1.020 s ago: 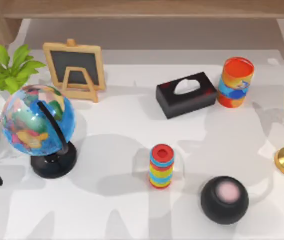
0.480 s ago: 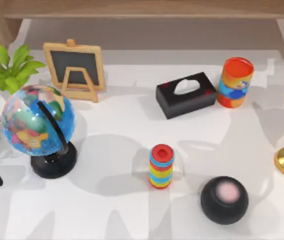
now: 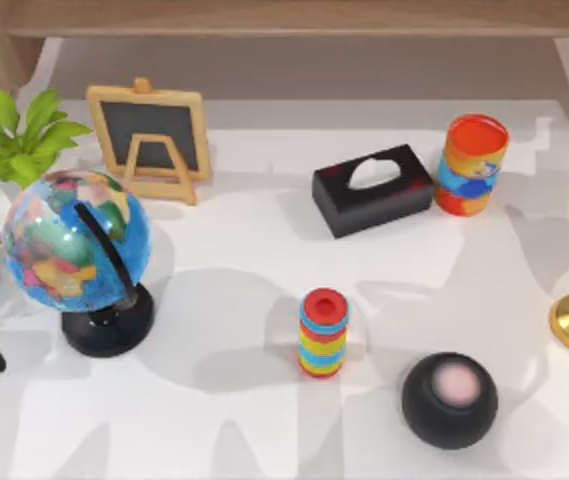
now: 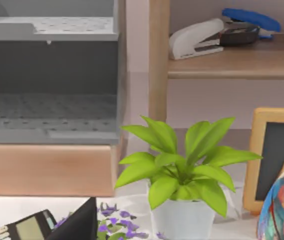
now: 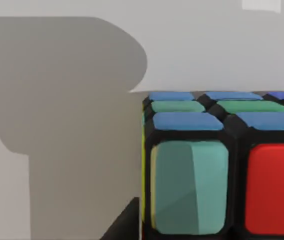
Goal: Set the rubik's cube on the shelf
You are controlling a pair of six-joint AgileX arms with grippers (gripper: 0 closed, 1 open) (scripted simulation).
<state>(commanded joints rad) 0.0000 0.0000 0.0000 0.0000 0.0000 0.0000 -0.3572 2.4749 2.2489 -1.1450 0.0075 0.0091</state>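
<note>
Right wrist view: rubik's cube (image 5: pixel 221 170) sits very close under the cam on the white counter (image 5: pixel 72 150), blue/green squares on top, teal + red squares on the near face. Right claw state: can't tell, same for the left claw. Top view: shelf (image 3: pixel 294 18) runs along the 12 o'clock edge, wooden post at 11. Left wrist view: shelf plank (image 4: pixel 231 62) carries a white stapler (image 4: pixel 196 39) and a blue stapler (image 4: pixel 249 21); potted plant (image 4: pixel 181 175) stands just beside the chalkboard easel (image 4: pixel 274 155). Striped cylinder stack (image 3: pixel 323 332) near counter centre, black sphere (image 3: pixel 449 400) at its 4 o'clock.
</note>
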